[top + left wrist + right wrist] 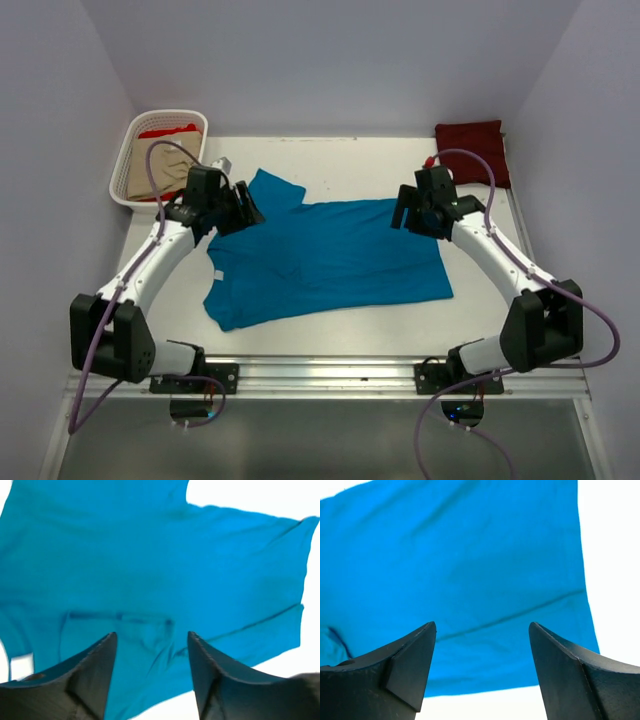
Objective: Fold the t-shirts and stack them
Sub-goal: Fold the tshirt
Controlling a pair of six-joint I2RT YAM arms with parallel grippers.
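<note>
The teal-blue t-shirt [330,258] lies spread on the desk [350,165], collar end toward the left arm, hem toward the right, one sleeve jutting out at the far-left corner of the cloth. No fold shows in it, so the step in hand looks like the first fold, with both arms placed to take hold. The left gripper [150,637] hovers over the collar-and-sleeve end with jaws wide and nothing between them. The right gripper [482,625] hangs over the far corner of the hem, its jaws likewise wide and empty. The next move probably calls for both to drop onto the far edge, pinch a single layer, and carry it toward the near edge together so the cloth does not skew. A dark maroon t-shirt [470,146] lies folded at the far-right corner, likely the base of the stack. A white slotted basket [119,178] at the far left holds a beige t-shirt [150,176] and a red t-shirt [168,130], not yet folded. Nothing lies across the teal shirt; the jutting sleeve may need tucking.
</note>
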